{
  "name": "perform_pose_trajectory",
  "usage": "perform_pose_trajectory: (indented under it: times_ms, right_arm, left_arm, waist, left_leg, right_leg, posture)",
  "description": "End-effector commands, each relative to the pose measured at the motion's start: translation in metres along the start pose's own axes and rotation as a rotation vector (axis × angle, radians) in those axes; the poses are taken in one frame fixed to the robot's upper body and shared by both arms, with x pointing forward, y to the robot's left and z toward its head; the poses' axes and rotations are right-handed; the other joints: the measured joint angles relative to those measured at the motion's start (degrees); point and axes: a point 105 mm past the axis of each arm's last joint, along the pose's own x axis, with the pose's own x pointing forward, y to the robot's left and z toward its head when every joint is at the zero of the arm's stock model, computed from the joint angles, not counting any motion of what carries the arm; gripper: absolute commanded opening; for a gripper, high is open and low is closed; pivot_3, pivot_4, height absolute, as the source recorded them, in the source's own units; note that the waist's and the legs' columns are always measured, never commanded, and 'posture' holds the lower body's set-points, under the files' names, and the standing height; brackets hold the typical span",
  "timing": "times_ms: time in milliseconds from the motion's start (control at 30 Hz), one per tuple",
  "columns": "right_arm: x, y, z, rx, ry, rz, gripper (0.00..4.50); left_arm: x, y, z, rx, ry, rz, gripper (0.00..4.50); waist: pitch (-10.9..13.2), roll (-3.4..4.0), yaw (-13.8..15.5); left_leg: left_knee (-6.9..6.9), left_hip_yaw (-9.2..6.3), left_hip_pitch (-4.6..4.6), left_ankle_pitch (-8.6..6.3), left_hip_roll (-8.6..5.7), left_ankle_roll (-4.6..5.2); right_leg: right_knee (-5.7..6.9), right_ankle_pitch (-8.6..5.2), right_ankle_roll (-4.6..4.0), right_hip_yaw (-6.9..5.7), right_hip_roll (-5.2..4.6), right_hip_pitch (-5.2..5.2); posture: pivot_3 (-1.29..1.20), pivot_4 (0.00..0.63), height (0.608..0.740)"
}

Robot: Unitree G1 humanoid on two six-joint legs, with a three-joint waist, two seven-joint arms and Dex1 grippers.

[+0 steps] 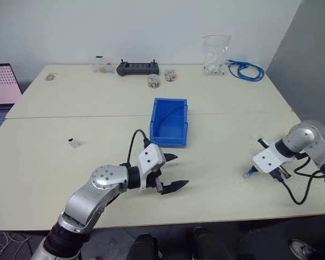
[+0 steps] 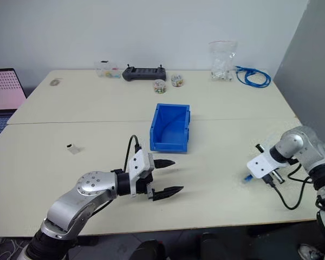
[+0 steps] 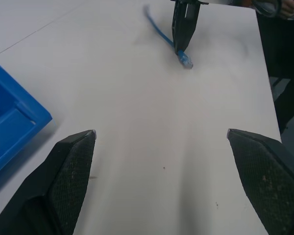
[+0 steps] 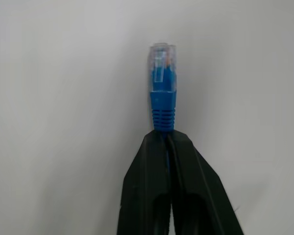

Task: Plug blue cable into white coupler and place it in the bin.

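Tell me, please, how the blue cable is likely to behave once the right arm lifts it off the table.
The blue cable will probably droop: it is thin and curves loosely behind the right gripper, whose jaws are shut just behind its plug. It looks light, so lifting should be easy. The short ribbed boot past the jaws may keep the clear plug fairly straight, though the free end could swing.
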Motion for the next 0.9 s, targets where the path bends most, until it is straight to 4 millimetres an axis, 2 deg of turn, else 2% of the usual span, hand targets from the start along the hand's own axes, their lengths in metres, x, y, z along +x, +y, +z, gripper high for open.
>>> perform_pose_trajectory:
  times_ms: [33, 100, 233, 467, 667, 900]
  right_arm:
    - [-0.003, -0.004, 0.023, 0.029, -0.095, 0.006, 0.02]
    - [-0.002, -0.006, 0.038, 0.063, -0.157, 0.002, 0.02]
    - [0.006, -0.017, 0.082, 0.138, -0.311, -0.015, 0.02]
    - [0.038, -0.062, 0.143, 0.321, -0.511, -0.173, 0.02]
    - [0.064, -0.088, 0.175, 0.446, -0.565, -0.263, 0.02]
    - [0.08, -0.102, 0.213, 0.426, -0.616, -0.248, 0.02]
  left_arm:
    - [-0.014, 0.008, -0.002, 0.044, 0.024, 0.039, 4.5]
    - [-0.026, 0.013, -0.01, 0.045, 0.064, 0.064, 4.5]
    - [-0.055, 0.022, -0.025, 0.061, 0.148, 0.105, 4.5]
    - [-0.095, 0.026, -0.043, 0.033, 0.22, 0.134, 4.5]
    - [-0.113, 0.017, -0.061, 0.008, 0.293, 0.088, 4.5]
    - [-0.123, 0.032, -0.072, 0.008, 0.307, 0.146, 4.5]
  waist:
    - [0.0, 0.03, 0.4]
    - [0.1, 0.1, 0.8]
    - [0.1, 0.23, 0.9]
    - [0.2, 0.31, 1.0]
    - [0.2, 0.33, 1.0]
    - [0.2, 0.35, 1.0]
  left_leg:
    - [0.0, -0.01, -0.02, -0.01, 0.0, -0.01]
    - [-0.02, -0.02, -0.08, -0.01, -0.01, -0.02]
    - [-0.07, -0.1, -0.16, -0.03, -0.03, -0.03]
    - [-0.1, -0.15, -0.23, -0.04, -0.03, -0.05]
    - [-0.05, -0.19, -0.66, -0.04, -0.05, -0.06]
    - [-0.05, -0.26, -0.76, -0.04, -0.1, -0.06]
  right_leg:
    - [0.0, 0.0, 0.0, 0.0, 0.0, -0.02]
    - [-0.01, 0.0, 0.0, 0.0, -0.01, -0.08]
    - [-0.02, -0.03, -0.04, -0.08, -0.06, -0.15]
    - [-0.02, -0.09, -0.09, -0.16, -0.07, -0.27]
    - [0.03, -0.07, -0.1, -0.2, -0.07, -0.67]
    - [0.02, -0.07, -0.1, -0.26, -0.09, -0.77]
  posture:
    - [0.0, 0.15, 0.74]
    - [0.0, 0.15, 0.74]
    - [0.0, 0.15, 0.74]
    - [0.0, 0.15, 0.74]
    - [0.0, 0.15, 0.74]
    - [0.0, 0.15, 0.74]
